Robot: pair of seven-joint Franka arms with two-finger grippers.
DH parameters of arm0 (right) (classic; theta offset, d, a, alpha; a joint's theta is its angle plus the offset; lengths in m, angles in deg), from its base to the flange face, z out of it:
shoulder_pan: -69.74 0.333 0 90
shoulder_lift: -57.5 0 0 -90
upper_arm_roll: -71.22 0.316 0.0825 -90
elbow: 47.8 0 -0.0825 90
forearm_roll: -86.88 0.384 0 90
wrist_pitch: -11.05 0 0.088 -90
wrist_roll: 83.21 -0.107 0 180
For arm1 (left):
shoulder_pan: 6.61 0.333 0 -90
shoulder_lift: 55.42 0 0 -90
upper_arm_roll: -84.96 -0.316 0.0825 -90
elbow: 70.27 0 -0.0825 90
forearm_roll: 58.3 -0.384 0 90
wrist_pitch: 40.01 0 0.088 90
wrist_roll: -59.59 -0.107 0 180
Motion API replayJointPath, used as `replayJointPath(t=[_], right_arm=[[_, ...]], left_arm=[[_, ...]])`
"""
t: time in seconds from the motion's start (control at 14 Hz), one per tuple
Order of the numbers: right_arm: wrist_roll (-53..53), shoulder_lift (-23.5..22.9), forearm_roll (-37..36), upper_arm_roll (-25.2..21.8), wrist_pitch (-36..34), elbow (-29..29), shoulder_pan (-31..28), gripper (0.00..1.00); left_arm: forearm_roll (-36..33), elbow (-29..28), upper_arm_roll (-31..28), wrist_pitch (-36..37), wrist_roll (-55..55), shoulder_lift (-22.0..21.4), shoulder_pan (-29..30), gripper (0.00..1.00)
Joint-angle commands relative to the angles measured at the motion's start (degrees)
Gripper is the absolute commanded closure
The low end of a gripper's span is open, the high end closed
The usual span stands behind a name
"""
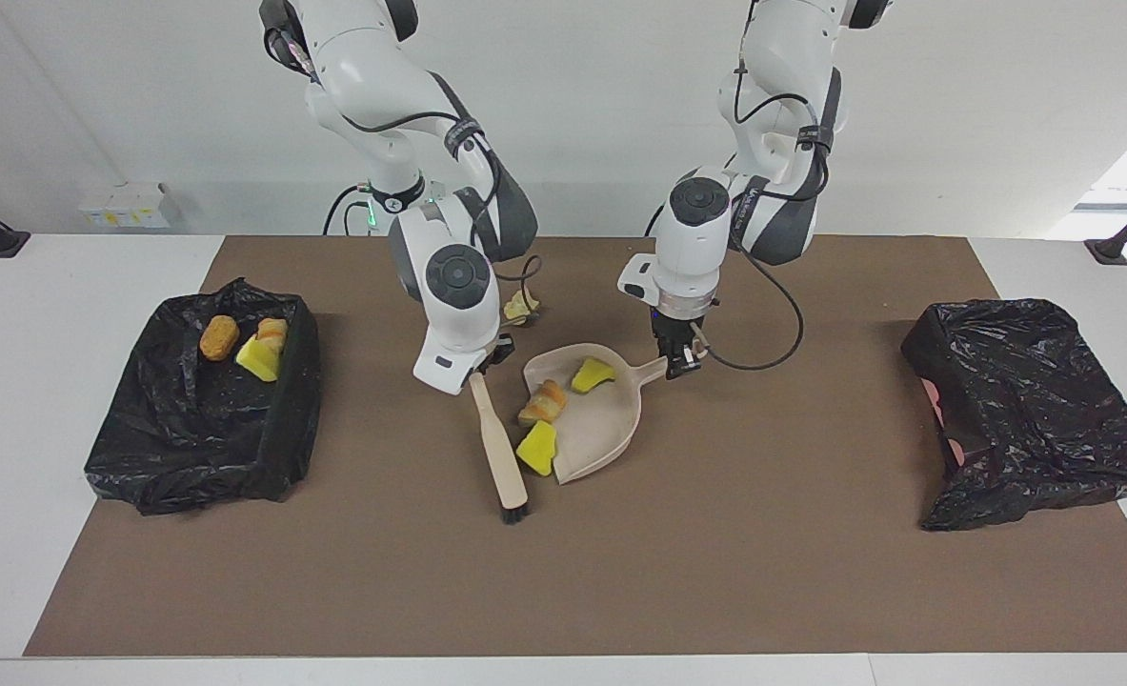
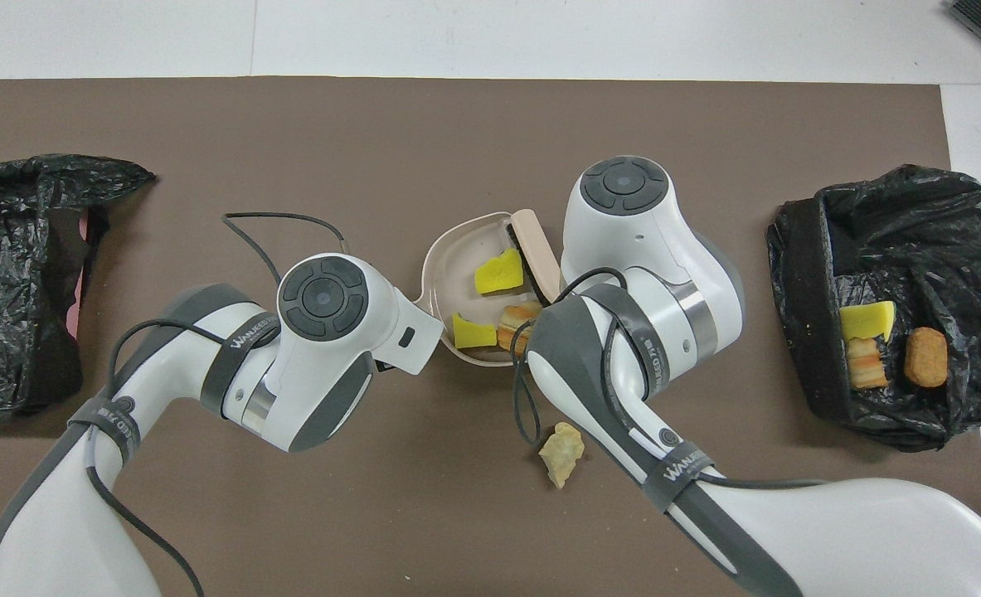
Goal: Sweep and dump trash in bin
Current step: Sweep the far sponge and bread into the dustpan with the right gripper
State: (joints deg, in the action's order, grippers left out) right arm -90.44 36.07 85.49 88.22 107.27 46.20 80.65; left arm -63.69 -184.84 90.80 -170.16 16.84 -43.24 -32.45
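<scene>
The beige dustpan (image 1: 613, 419) lies mid-table, and my left gripper (image 1: 682, 362) is shut on its handle. My right gripper (image 1: 487, 367) is shut on the handle of the beige brush (image 1: 498, 453), whose bristles rest at the pan's mouth. In the pan are a yellow wedge (image 1: 592, 373) and a bread-like piece (image 1: 544, 402). A second yellow wedge (image 1: 536, 448) sits at the pan's lip against the brush. A pale beige chunk (image 1: 522, 305) lies on the mat nearer the robots. In the overhead view the pan (image 2: 461, 257), brush (image 2: 533, 253) and chunk (image 2: 562, 453) show; both grippers are hidden under their wrists.
A bin lined with a black bag (image 1: 201, 429) stands at the right arm's end, holding an orange-tan lump (image 1: 219, 337), a yellow wedge (image 1: 256, 357) and a bread piece (image 1: 271, 330). Another black bag (image 1: 1030, 410) lies at the left arm's end. A brown mat (image 1: 763, 572) covers the table.
</scene>
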Motion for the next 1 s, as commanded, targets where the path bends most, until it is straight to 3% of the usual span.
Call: replayJointPath(t=[0.0,0.21,0.43,0.71,0.93], right_arm=[[0.1,4.5,3.1,0.1,-3.0,0.0,-2.5,1.00],[-0.7,8.6,4.0,0.1,-7.1,0.2,-3.5,1.00],[-8.5,12.0,4.1,0.1,-12.5,3.3,-3.4,1.00],[-23.3,20.4,4.3,0.2,-8.9,15.7,0.0,1.00],[-31.4,26.0,9.2,0.2,-6.3,23.8,1.9,1.00]], left_arm=[[-1.1,-1.3,0.0,-3.4,0.4,-0.2,0.3,1.00],[-1.1,-0.9,0.1,-2.7,-3.6,-0.1,3.0,1.00],[-0.4,-0.4,0.2,-0.2,-9.6,-1.2,6.1,1.00],[-0.4,-0.5,0.0,5.2,-24.0,-3.2,8.1,1.00],[-0.5,-1.9,0.0,7.9,-26.9,-5.0,7.4,1.00]])
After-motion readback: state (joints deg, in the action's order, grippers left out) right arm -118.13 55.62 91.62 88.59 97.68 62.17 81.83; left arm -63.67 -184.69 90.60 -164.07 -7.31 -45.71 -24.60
